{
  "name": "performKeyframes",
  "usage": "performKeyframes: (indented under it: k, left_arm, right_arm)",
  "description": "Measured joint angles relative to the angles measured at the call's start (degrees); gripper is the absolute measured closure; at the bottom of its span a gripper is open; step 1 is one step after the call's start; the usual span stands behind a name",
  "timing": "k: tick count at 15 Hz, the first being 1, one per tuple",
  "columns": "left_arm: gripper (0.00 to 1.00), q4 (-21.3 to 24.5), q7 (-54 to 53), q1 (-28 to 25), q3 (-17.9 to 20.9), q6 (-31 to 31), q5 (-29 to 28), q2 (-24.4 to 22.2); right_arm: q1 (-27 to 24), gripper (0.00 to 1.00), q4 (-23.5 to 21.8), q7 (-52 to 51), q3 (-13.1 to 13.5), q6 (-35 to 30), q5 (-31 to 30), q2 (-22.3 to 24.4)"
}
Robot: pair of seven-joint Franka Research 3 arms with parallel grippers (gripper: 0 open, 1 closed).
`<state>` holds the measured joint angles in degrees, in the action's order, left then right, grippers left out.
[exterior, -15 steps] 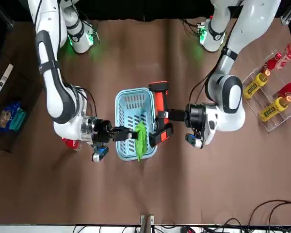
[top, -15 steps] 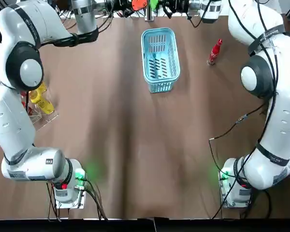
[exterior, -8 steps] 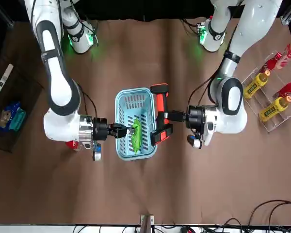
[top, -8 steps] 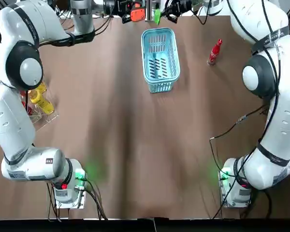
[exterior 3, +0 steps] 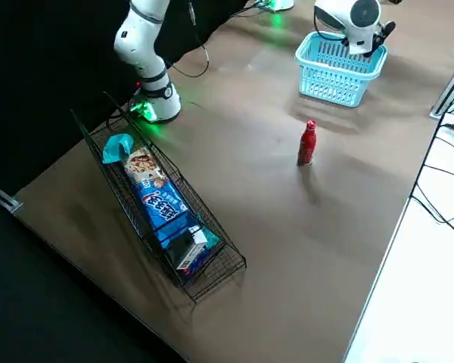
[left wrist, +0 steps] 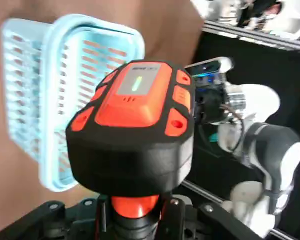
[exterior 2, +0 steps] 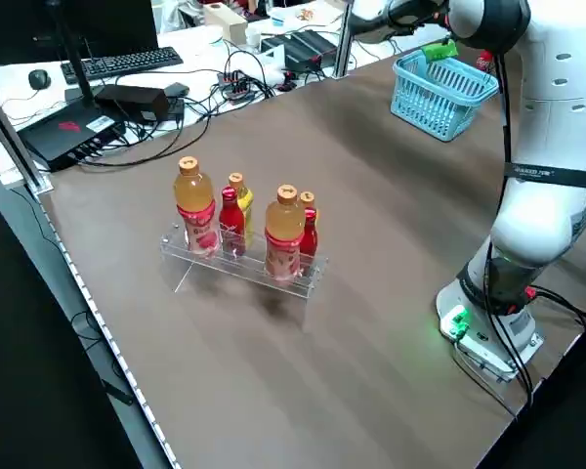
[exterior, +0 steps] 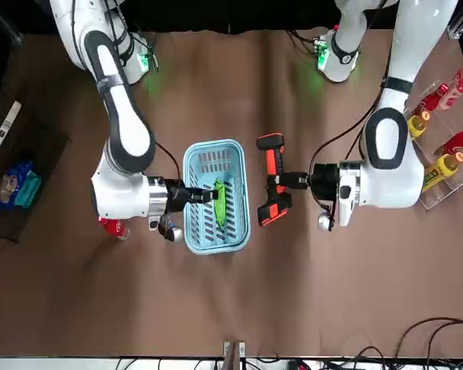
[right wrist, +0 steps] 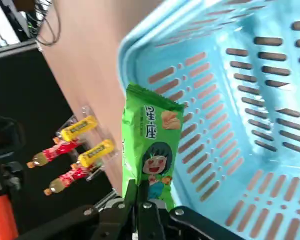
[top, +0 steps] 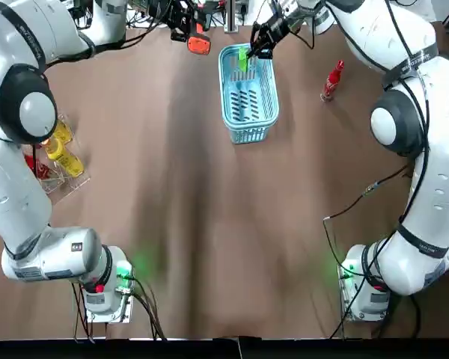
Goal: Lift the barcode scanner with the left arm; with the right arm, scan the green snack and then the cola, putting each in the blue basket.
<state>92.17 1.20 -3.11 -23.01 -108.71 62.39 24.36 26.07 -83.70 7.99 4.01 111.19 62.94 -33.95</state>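
- Between the right gripper (exterior: 194,195) tips: green snack (exterior: 217,202), pinched by one short end. The rest of the pack sticks out past the tips, over the inside of the basket (exterior: 216,148). Jaws clamped on it, not let go yet.
- Why held so, prob.: an end grip leaves the printed face bare for scanning & lets the pack fall straight in once the jaws part.
- Left gripper (exterior: 297,179) is clamped round the scanner (exterior: 274,189) handle, clear of the table. It sits just beside the basket wall, across from the right gripper.
- Why, I'd judge: scanner held aloft as a fixed reader, so the right arm brings each item to it, not vice versa.
- Cola (top: 331,81) stands upright on the table, behind the right gripper & well apart from it. Untouched, so 2nd item not begun.
- Step in hand, as I read it: snack drop-in.
- Right wrist view: shows the pack's printed face w/ the basket's slotted floor beyond it. So the snack is over the inside, not the rim. Top view gives only a green sliver at the basket's far end.
- Front view: both grippers face each other across the basket, but the right arm hides most of the cola.
- Right side view: cola in full, plus a wire tray (exterior 3: 212,261) of other snacks, far from both grippers.
- Left wrist view: scanner's button face, w/ basket & right arm beyond its head.
- Left side view: bottle rack (exterior 2: 244,264), well behind the left gripper.
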Motion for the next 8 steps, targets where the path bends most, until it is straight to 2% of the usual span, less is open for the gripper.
performKeyframes:
  k: [3, 4, 8]
  left_arm:
    - [0.63, 0.0, 2.7, 0.1, 0.0, 0.0, -10.1, -1.3]
    - [0.63, 0.0, 4.7, 0.2, -0.1, 0.0, -17.7, -2.3]
    - [0.63, 0.0, 6.2, 0.2, -0.3, 0.0, -28.0, -4.8]
  right_arm:
    - [-0.2, 0.95, -1.2, -3.9, 0.3, 0.1, -1.7, -0.7]
    - [-0.8, 0.78, -1.4, -6.4, 0.4, 0.1, -2.7, -1.3]
    - [-1.3, 0.41, -1.2, -7.9, 0.4, 0.1, -4.0, -1.5]
